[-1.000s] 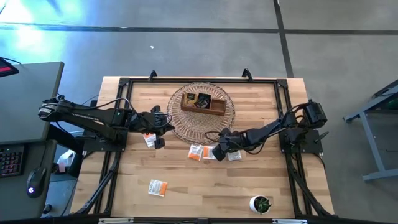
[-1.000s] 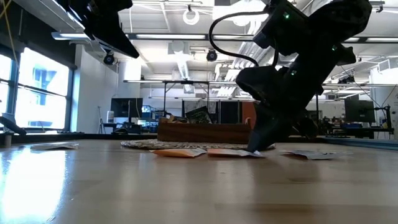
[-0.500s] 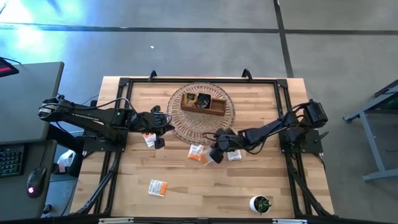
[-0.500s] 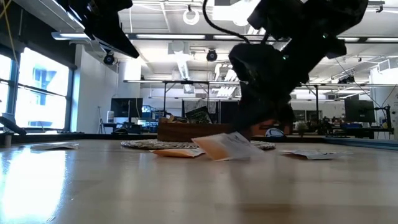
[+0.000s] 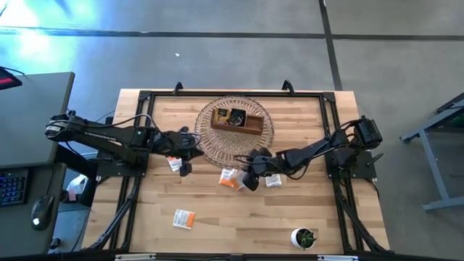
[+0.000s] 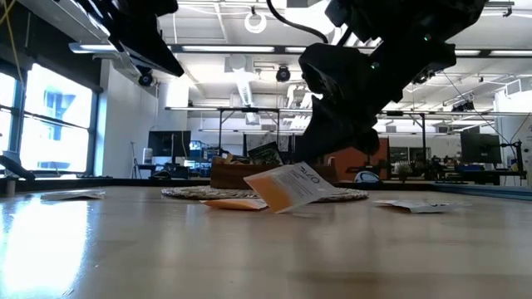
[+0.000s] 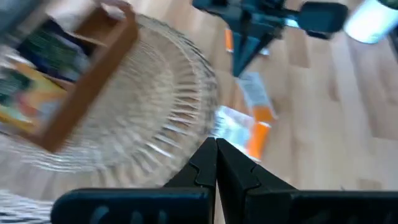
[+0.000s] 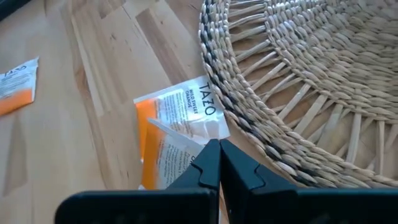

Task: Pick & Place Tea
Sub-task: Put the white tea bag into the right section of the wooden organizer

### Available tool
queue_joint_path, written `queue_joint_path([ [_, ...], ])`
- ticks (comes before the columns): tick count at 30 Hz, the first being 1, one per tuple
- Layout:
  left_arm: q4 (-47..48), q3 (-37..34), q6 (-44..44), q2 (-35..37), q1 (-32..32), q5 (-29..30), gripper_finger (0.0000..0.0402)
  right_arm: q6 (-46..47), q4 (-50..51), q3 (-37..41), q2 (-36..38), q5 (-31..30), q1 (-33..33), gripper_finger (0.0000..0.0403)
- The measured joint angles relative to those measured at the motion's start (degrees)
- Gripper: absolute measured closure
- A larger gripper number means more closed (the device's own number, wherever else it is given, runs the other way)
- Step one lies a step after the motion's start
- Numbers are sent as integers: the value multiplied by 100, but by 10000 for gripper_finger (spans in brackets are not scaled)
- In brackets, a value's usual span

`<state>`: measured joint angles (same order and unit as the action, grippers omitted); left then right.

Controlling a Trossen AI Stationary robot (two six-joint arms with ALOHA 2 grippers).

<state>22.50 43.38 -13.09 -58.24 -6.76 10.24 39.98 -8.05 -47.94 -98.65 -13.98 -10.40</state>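
1. Nearest the front edge of the tabletop [image 5: 217,239], one white-and-orange sachet [image 5: 184,218] lies flat and alone, with a small potted plant [image 5: 304,237] well off toward the right side.
2. In the middle, the right hand [image 5: 247,178] has its fingers pressed together on a corner of a lifted sachet [image 6: 293,186]; the low view shows that packet tilted, one edge apparently at the wood, hanging below the hand.
3. Just beneath it another orange sachet [image 8: 177,115] lies flat against the rim of the woven mat [image 8: 298,93], and a further packet [image 5: 272,181] rests just beside the hand.
4. My judgement: the grip is only on a corner, so raise it slowly and clear of the mat's rim before carrying it, or the paper may pivot and slip.
5. The left hand [image 5: 185,154] waits at the mat's left edge, fingers together on nothing, with a sachet [image 5: 173,162] just beside it.
6. Farthest, the wooden tray [image 5: 237,123] sits on the mat with packets already inside, the likely destination.
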Motion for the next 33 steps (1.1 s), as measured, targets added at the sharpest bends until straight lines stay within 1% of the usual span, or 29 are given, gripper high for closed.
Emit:
queue_joint_path([
  [2, 15, -1, -213, -157, 0, -221, 401, -38, -23, 0, 0, 0, 0, 402],
  [6, -25, -1, -310, -482, 0, -267, 401, -242, -56, 0, 2, -1, 0, 403],
  [9, -408, -2, 152, -786, 119, -204, 400, -311, -134, 0, 7, 3, -2, 403],
  [11, -455, 9, 592, -956, 228, -444, 394, -449, -145, 0, 9, 25, -2, 403],
  [14, -561, -10, 1011, -1178, 424, -981, 375, -554, -173, 0, 9, 44, -2, 403],
  [18, -806, -5, 993, -1494, 677, -1360, 328, -624, -170, 0, 9, 63, -13, 403],
  [21, -1286, -5, 582, -1820, 840, -1699, 284, -703, -179, 0, 9, 64, -15, 403],
  [24, -1921, -5, -3, -2264, 925, -2311, 243, -771, -188, 0, 9, 49, -15, 403],
  [26, -2430, -5, -218, -2600, 906, -2662, 221, -859, -222, 0, 9, 45, -15, 403],
  [29, -3178, -3, -530, -3101, 842, -2897, 198, -922, -277, 0, 9, 42, -15, 402],
  [33, -3899, -3, -831, -3641, 822, -2932, 189, -961, -295, 0, 9, 42, -15, 402],
])
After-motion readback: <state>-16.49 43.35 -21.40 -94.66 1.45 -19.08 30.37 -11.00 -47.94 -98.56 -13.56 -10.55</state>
